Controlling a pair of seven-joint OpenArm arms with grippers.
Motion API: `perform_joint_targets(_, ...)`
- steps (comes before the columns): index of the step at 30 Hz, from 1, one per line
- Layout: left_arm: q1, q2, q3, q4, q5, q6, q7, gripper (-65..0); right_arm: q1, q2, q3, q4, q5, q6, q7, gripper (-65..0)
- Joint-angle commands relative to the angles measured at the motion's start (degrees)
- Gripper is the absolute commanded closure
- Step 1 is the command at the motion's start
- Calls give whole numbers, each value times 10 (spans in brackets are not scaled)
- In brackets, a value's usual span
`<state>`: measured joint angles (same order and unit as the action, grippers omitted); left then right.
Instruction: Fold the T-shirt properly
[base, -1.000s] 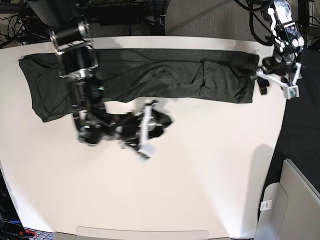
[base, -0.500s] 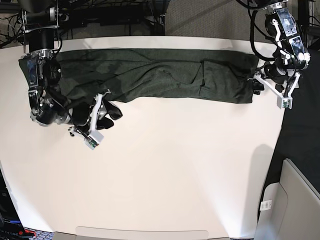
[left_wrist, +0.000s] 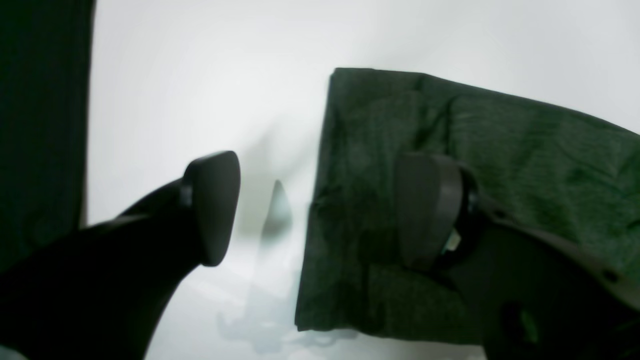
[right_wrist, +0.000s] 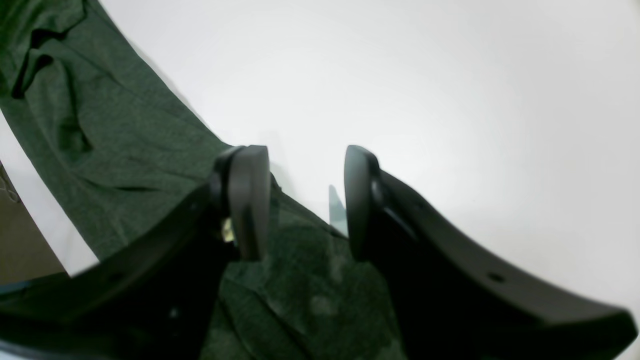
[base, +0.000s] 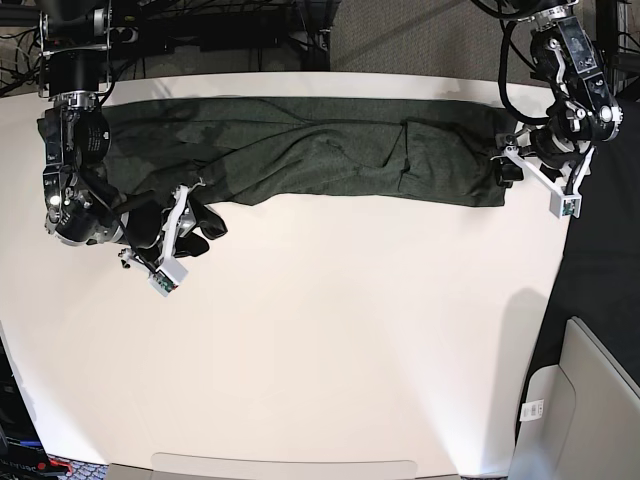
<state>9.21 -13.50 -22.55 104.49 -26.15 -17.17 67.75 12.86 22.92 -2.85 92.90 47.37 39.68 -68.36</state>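
Note:
The dark olive-green T-shirt (base: 320, 150) lies stretched in a long band along the far side of the white table (base: 350, 340). My left gripper (base: 504, 170) is at the shirt's right end. In the left wrist view it (left_wrist: 320, 210) is open, with one finger (left_wrist: 427, 210) over the shirt (left_wrist: 525, 160) and the other over bare table. My right gripper (base: 200, 225) is at the shirt's lower left edge. In the right wrist view it (right_wrist: 303, 200) is open and straddles the edge of the shirt (right_wrist: 100, 135). Neither holds anything.
A grey bin (base: 585, 400) stands off the table at the lower right. Cables and arm mounts (base: 250, 30) run behind the table's far edge. The table's right edge (base: 545, 300) borders dark floor.
My right arm has swung left from the middle of the table to the shirt's lower left edge. My left gripper has shifted slightly down and inward at the shirt's right end.

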Motion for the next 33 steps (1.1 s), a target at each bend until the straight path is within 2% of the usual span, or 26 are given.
perform_joint_targets(1,-5,-7,0,3,-4,-1,-1,-472,11,7,5,11,11,3,11,-250)
perform_joint_targets(12,-5,-7,18,-82,-15,-1,-1,-472,12,7,6,11,12,3,11,-250)
perform_joint_targets(17,9,-7,19,-88,-60,-1,-1,-470,12,7,6,11,12,3,11,-250)
perform_joint_targets(26,31,-7,54,-88,-62,-1,0,-466,16,7,6,11,12,3,11,-250)
perform_joint_targets(31,31,-7,55,-91,-80,-3,0,-398,16,7,6,11,12,3,11,-250)
perform_joint_targets(33,31,-7,55,-95,-95,-28,0,-361,16,7,6,11,12,3,11,-250)
